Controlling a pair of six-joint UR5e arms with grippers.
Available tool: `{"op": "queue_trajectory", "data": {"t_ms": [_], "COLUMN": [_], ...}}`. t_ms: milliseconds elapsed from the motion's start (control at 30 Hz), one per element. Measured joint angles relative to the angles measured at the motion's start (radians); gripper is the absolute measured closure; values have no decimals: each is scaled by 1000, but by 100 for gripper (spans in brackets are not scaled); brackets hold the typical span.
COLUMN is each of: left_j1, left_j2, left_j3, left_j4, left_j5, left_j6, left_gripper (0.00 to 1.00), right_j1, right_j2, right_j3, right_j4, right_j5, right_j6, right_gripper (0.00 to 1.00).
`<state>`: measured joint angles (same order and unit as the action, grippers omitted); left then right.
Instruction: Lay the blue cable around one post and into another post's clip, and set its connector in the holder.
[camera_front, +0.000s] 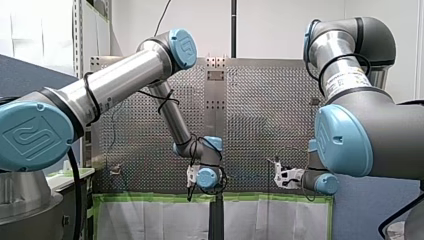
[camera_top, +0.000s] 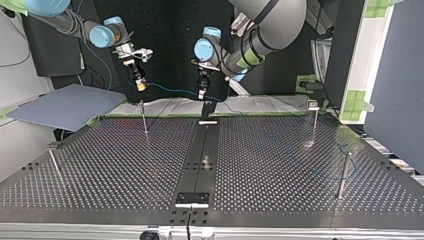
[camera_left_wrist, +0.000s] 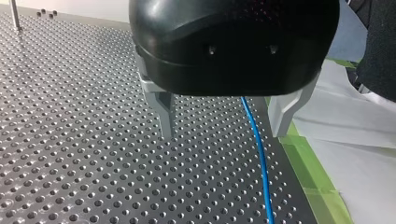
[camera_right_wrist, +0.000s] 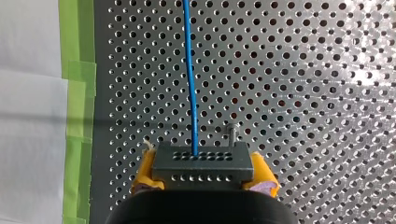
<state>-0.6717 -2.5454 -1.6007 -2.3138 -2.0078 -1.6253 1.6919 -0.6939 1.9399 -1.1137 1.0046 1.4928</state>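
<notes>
Well, both grippers hang close to the green tape (camera_right_wrist: 77, 70) that borders the perforated table (camera_top: 280, 170). Away from that tape the plate runs wide, with a few thin posts (camera_top: 144, 117) standing well apart. My right gripper (camera_right_wrist: 203, 176) has its yellow pads (camera_right_wrist: 142, 175) pressed against both sides of the grey connector (camera_right_wrist: 201, 158), held above the plate just inside the tape. From it the blue cable (camera_right_wrist: 190, 84) runs alongside the tape to my left gripper (camera_left_wrist: 223, 133), whose metal fingers (camera_left_wrist: 163, 112) stand wide apart. The cable passes between them, touching neither.
</notes>
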Motion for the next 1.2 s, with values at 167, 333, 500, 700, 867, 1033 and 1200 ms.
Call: {"op": "queue_trajectory", "data": {"t_ms": [167,333,500,700,867,1033,1200], "left_j1": [5,12,15,28,38,45,50], "left_j2": [0,-2,-3,-5,-6,-6,-6], "left_j3": [1,1,1,4,7,7,9], "left_j4": [12,15,15,21,15,11,7], "left_j5": [7,34,40,35,42,54,62], "left_j6": [-8,-12,-14,-15,-16,-25,-31], "left_gripper": [0,0,0,0,0,0,0], "right_j1": [0,0,0,1,2,3,5], "right_j2": [0,0,1,0,0,0,0], "right_j3": [0,0,0,0,0,0,0], "right_j4": [0,0,1,1,1,1,1], "right_j5": [-1,-1,-1,-2,-3,-3,-3], "right_j6": [0,0,0,-1,-2,-2,-2], "right_gripper": [100,100,100,100,100,100,100]}}
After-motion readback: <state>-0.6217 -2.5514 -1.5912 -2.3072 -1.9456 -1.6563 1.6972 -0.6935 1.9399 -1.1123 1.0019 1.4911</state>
